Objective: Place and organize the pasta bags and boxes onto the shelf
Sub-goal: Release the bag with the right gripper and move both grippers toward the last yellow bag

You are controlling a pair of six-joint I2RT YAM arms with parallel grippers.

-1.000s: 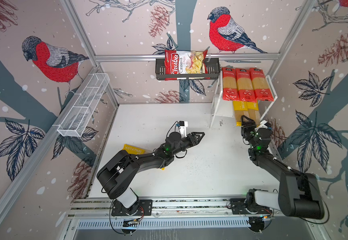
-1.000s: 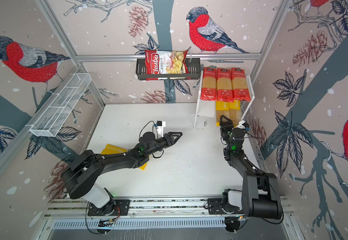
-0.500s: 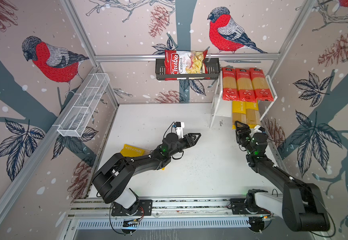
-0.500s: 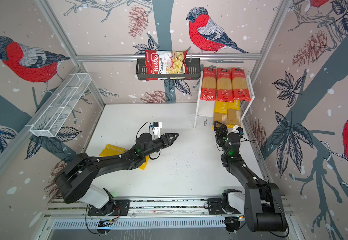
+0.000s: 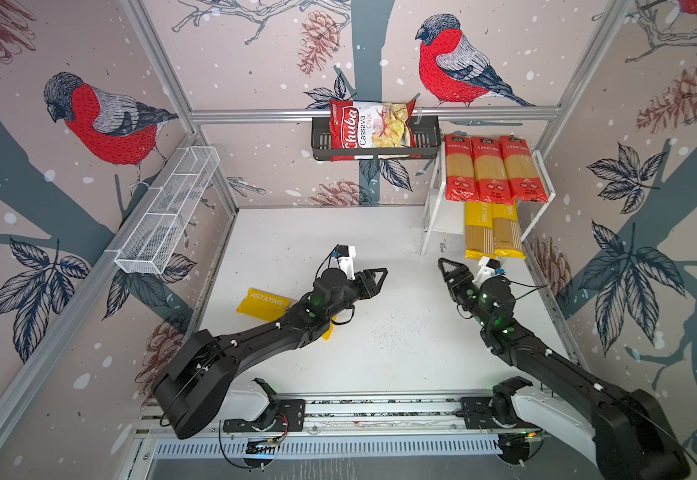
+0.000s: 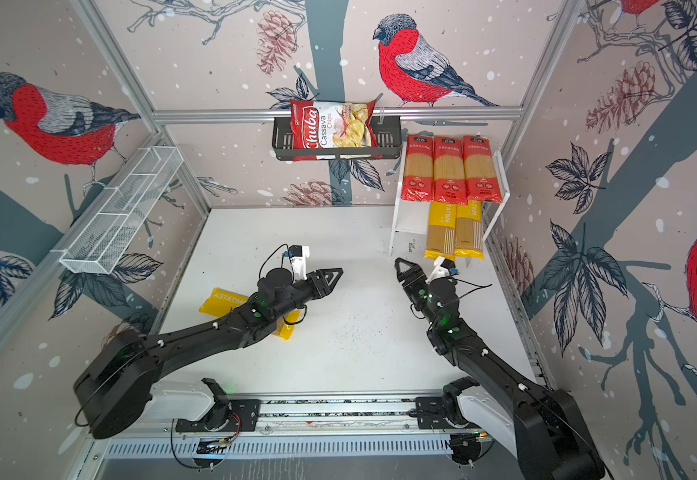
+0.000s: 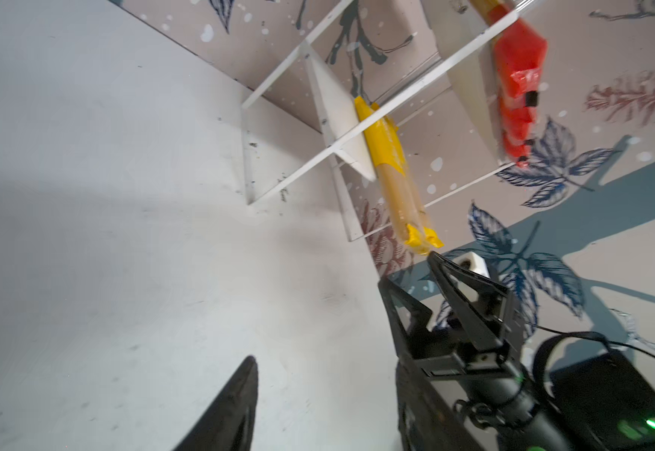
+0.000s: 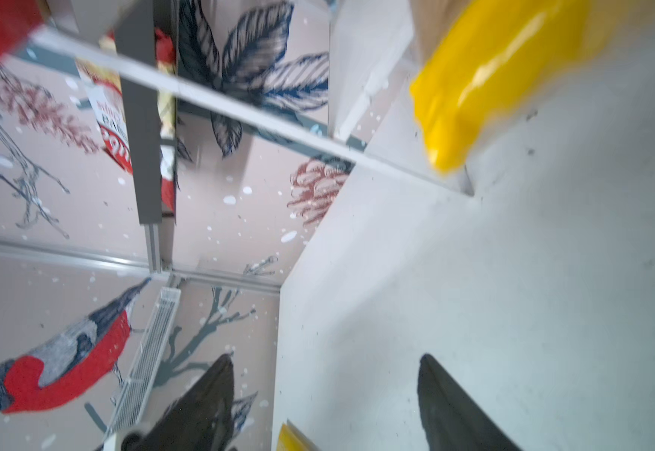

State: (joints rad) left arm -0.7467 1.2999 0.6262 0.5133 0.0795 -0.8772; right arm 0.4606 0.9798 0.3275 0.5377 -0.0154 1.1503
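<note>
Last yellow pack point(image 5: 264, 302) flat on table point(image 5: 401, 353) beneath left arm point(image 5: 255, 340), well apart from shelf point(image 5: 438, 216).
Likely light, stiff lengthwise, slick, brittle: best pinched mid-length. Jaws of right gripper point(image 8: 326, 356) apart, empty; left gripper point(image 5: 382, 272) likewise.

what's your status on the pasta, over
Left hand and right hand open, empty. Red packs and two yellow packs on shelf; third yellow pack on table. Left arm lies over it; shelf's lower tier has room.
</note>
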